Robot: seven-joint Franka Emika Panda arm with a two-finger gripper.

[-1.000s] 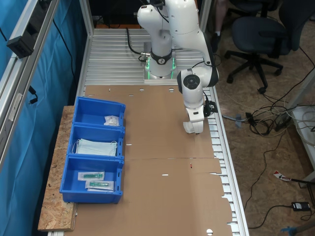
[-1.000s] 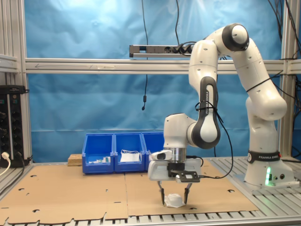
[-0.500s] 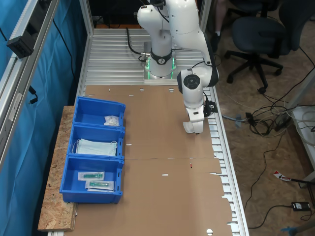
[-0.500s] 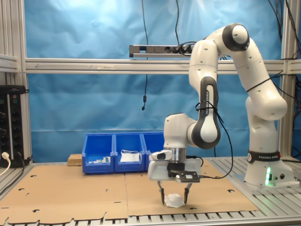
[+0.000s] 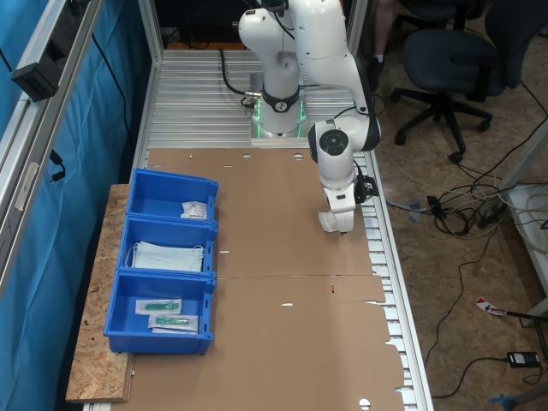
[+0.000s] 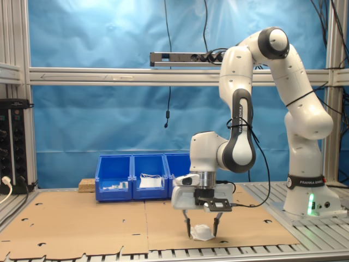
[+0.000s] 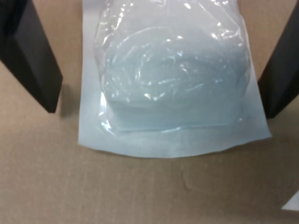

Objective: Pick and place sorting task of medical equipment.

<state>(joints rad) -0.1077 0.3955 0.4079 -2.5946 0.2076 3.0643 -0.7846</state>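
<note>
The medical equipment, a puffy white squarish packet (image 6: pixel 200 233) (image 7: pixel 173 79), lies flat on the brown cardboard near the table's edge. My gripper (image 6: pixel 202 234) (image 5: pixel 336 224) (image 7: pixel 161 109) is lowered over it and open. One black finger (image 7: pixel 32 60) stands on each side of the packet, the other finger (image 7: pixel 280 79) close to the packet's edge. Both fingertips reach down to about the cardboard surface. Another small white packet (image 5: pixel 194 209) lies in the blue bin (image 5: pixel 171 177) nearest the arm's base.
Three blue bins stand in a row at the first exterior view's left. The middle bin (image 5: pixel 128 244) holds pale blue masks (image 5: pixel 167 256); the last bin (image 5: pixel 116 308) holds slim clear packets (image 5: pixel 163 313). The cardboard's torn edge (image 5: pixel 377 257) runs close beside the gripper.
</note>
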